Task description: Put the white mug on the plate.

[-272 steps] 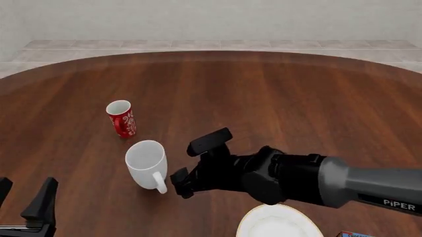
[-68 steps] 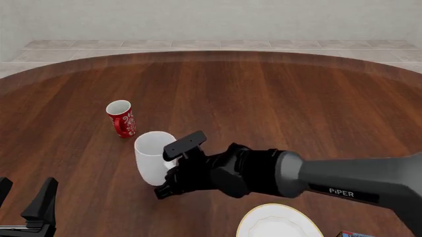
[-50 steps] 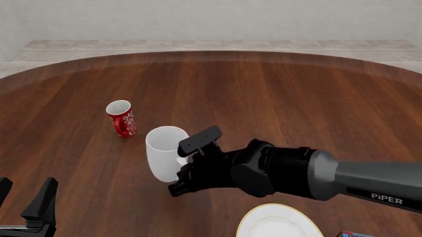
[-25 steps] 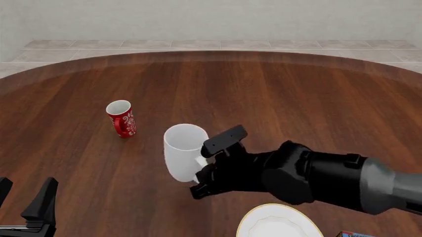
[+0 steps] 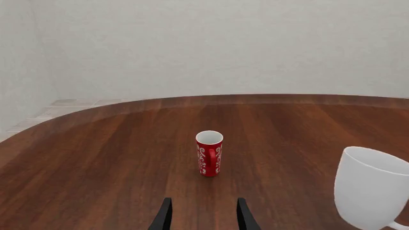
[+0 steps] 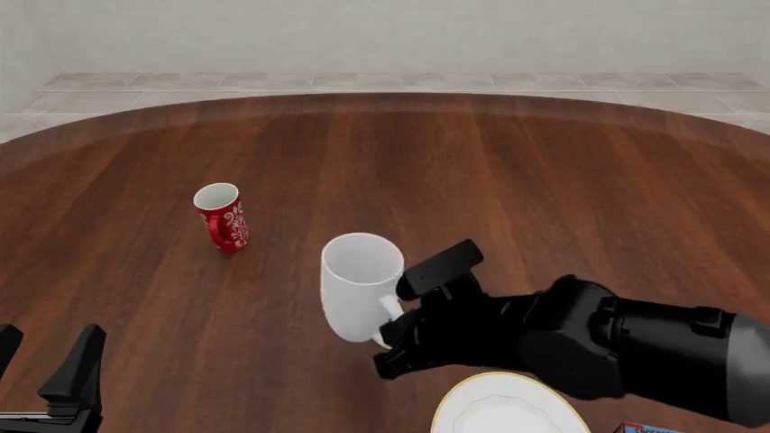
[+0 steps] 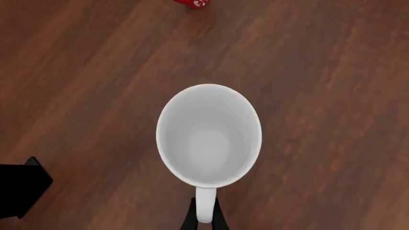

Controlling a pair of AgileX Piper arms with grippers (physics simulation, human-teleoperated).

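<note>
Now the white mug (image 6: pixel 360 287) is up off the table (image 6: pixel 506 180) and has moved to the right, away from the red cup (image 6: pixel 223 216) it stood next to a moment ago. The right gripper (image 6: pixel 403 334) is squeezed tight on the mug's handle (you can see the two black fingers pinching the handle in the right wrist view), and the mug (image 7: pixel 209 135) hangs upright with its open top facing up. It has been carried closer and closer to the plate (image 6: pixel 463 406), which sits near the front edge of the table, just past the gripper. The mug is not over the plate yet, so I think it still needs a little more carrying and then a gentle set-down. The left gripper (image 6: pixel 49 379) sits low at the near left with its fingers apart, holding nothing.
</note>
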